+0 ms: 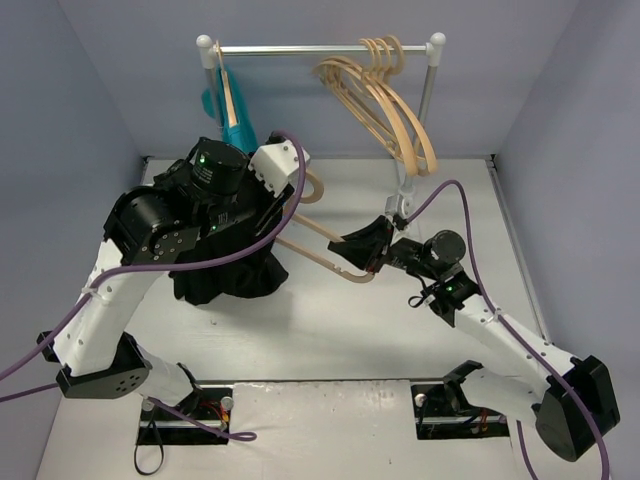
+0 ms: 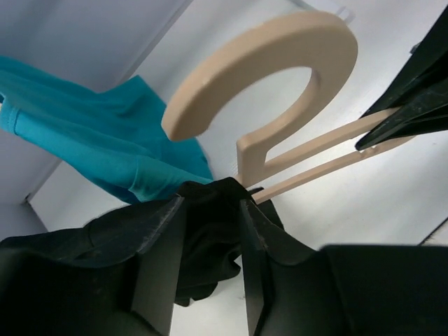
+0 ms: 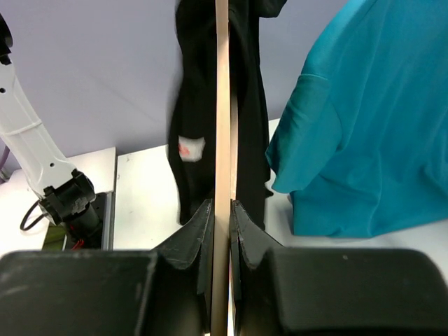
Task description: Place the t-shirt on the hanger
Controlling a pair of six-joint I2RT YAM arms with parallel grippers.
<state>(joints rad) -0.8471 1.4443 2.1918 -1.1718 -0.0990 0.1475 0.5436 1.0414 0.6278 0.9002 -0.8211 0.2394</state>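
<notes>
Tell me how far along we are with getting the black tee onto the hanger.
Done: the t-shirt hangs round one side of the hanger, its hook clear above the cloth. In hand: right pincer clamps one hanger arm; left pincer straddles cloth by the hook, grip unclear. Left: that clamped arm looks bare, so the shoulder probably needs pulling over it.

From above, the left arm [image 1: 180,215] covers much of the t-shirt [image 1: 225,282] and the hanger's [image 1: 322,256] middle.
</notes>
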